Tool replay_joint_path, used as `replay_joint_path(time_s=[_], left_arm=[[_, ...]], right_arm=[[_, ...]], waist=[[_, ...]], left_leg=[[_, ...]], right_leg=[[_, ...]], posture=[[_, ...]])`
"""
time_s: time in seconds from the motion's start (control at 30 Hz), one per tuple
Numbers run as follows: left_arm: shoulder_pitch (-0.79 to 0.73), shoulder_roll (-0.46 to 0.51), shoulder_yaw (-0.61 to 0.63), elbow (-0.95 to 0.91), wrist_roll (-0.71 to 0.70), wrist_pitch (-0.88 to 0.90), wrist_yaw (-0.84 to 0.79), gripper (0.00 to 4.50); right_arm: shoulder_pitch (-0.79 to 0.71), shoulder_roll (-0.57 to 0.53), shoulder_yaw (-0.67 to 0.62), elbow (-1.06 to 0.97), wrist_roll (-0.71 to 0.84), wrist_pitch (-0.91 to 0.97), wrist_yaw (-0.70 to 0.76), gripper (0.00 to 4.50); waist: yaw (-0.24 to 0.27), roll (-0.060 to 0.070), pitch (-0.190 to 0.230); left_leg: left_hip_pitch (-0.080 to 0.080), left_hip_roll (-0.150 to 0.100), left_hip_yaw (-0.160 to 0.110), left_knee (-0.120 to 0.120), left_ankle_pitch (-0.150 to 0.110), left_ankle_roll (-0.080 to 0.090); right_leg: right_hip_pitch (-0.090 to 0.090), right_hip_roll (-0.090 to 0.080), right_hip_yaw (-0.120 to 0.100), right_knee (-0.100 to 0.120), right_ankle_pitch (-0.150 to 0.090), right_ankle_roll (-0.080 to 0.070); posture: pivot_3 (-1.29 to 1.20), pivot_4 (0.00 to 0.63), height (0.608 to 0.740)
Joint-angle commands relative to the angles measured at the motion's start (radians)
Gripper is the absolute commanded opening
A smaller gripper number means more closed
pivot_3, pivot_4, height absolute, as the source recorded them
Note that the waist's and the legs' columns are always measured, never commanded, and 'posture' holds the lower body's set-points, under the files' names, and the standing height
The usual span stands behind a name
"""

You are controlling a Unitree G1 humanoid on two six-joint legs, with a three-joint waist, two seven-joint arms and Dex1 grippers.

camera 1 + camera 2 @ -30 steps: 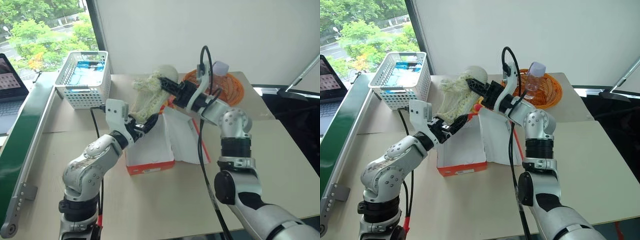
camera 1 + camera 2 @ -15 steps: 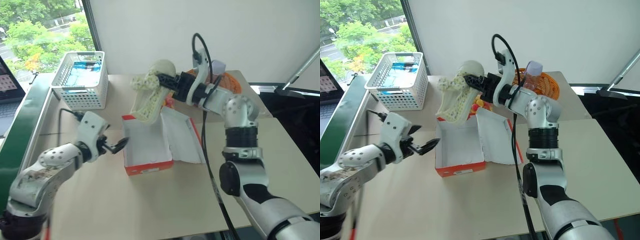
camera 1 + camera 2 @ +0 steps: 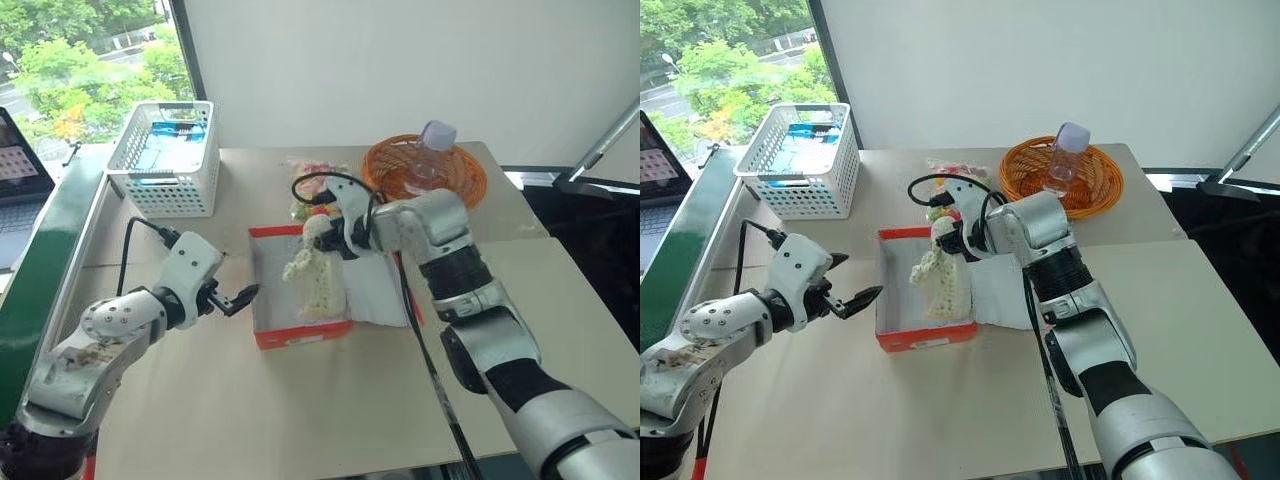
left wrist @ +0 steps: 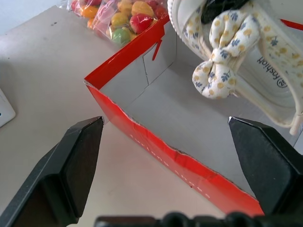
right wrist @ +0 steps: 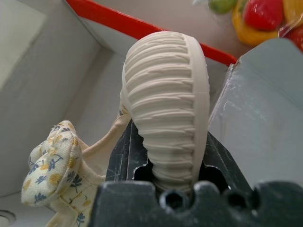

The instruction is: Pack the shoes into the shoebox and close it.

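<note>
A: What's nearest on my feed?

B: My left gripper (image 3: pixel 243 296), hanging just off the left wall of the shoebox (image 3: pixel 262 300) with its jaws spread wide and nothing between them. From the left wrist camera I see both black fingertips (image 4: pixel 78 156) well apart, with the red edge of the box between them in the picture.

A: And the box itself?

B: Open on the table (image 3: pixel 300 420), white inside, with its lid (image 3: pixel 375 285) folded flat to the right. The shoes (image 3: pixel 318 280) are in the box along its right side. I can't tell how much of their weight the box floor takes.

A: So the right hand is free?

B: No. My right gripper (image 3: pixel 328 238) is clamped on the shoes at their far end, over the back of the box. The right wrist camera shows a ribbed pale sole (image 5: pixel 166 113) pinched between the two black fingers, and a flowered fabric bow (image 5: pixel 49 170) beside it.

A: Anything behind that?

B: A clear bag of coloured sweets (image 3: pixel 310 185) lies just past the far wall of the box. Further back, a white lattice basket (image 3: pixel 165 160) stands at the left and an orange wicker basket (image 3: pixel 470 185) with a plastic bottle (image 3: pixel 432 150) at the right.
</note>
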Motion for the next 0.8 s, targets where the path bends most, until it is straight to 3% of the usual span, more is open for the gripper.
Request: replay_joint_path(time_s=[0.03, 0.27, 0.47, 0.5, 0.57, 0.8], left_arm=[[0.007, -0.029, 0.005, -0.052, 0.018, 0.004, 0.032, 4.50], [0.023, -0.095, -0.017, -0.085, 0.034, 0.021, 0.080, 4.50], [0.062, -0.110, 0.011, -0.131, 0.037, 0.054, 0.100, 4.50], [0.065, -0.110, 0.015, -0.135, 0.037, 0.057, 0.103, 4.50], [0.064, -0.116, 0.020, -0.136, 0.034, 0.064, 0.107, 4.50], [0.040, -0.105, 0.012, -0.113, 0.045, 0.053, 0.085, 4.50]], right_arm=[[-0.049, -0.008, 0.017, 0.014, -0.040, 0.011, 0.033, 0.47], [-0.036, 0.017, 0.057, 0.118, -0.121, -0.064, 0.067, 0.47], [-0.034, 0.066, 0.018, 0.206, -0.178, -0.136, 0.045, 0.47], [-0.036, 0.074, 0.008, 0.210, -0.181, -0.133, 0.038, 1.45], [-0.037, 0.091, -0.013, 0.198, -0.185, -0.135, 0.027, 1.96], [-0.042, 0.124, -0.117, 0.160, -0.174, -0.106, -0.005, 4.41]], waist=[[0.000, 0.000, 0.000], [0.001, 0.000, 0.000], [0.000, 0.000, 0.000], [-0.001, 0.000, 0.000], [-0.001, 0.000, 0.000], [0.004, 0.000, 0.000]], left_leg=[[0.000, 0.000, 0.000, 0.000, 0.000, 0.000], [0.000, 0.000, 0.000, 0.000, 0.000, 0.000], [0.000, 0.000, 0.000, 0.000, 0.000, 0.000], [0.000, 0.000, 0.000, 0.000, 0.000, 0.000], [0.001, 0.000, 0.000, 0.001, 0.000, 0.000], [0.000, 0.000, -0.001, 0.001, 0.000, 0.000]], right_leg=[[0.000, 0.000, 0.000, 0.000, 0.000, 0.000], [0.000, 0.000, 0.000, 0.000, 0.000, 0.000], [0.000, 0.000, 0.000, 0.000, 0.000, 0.000], [0.001, 0.000, 0.000, 0.000, 0.000, 0.000], [0.001, 0.000, 0.000, 0.001, 0.000, 0.000], [0.001, 0.000, 0.000, 0.001, 0.000, 0.001]], posture=[[0.00, 0.150, 0.740], [0.00, 0.150, 0.740], [0.00, 0.150, 0.740], [0.00, 0.150, 0.740], [0.00, 0.150, 0.740], [0.00, 0.150, 0.740]])
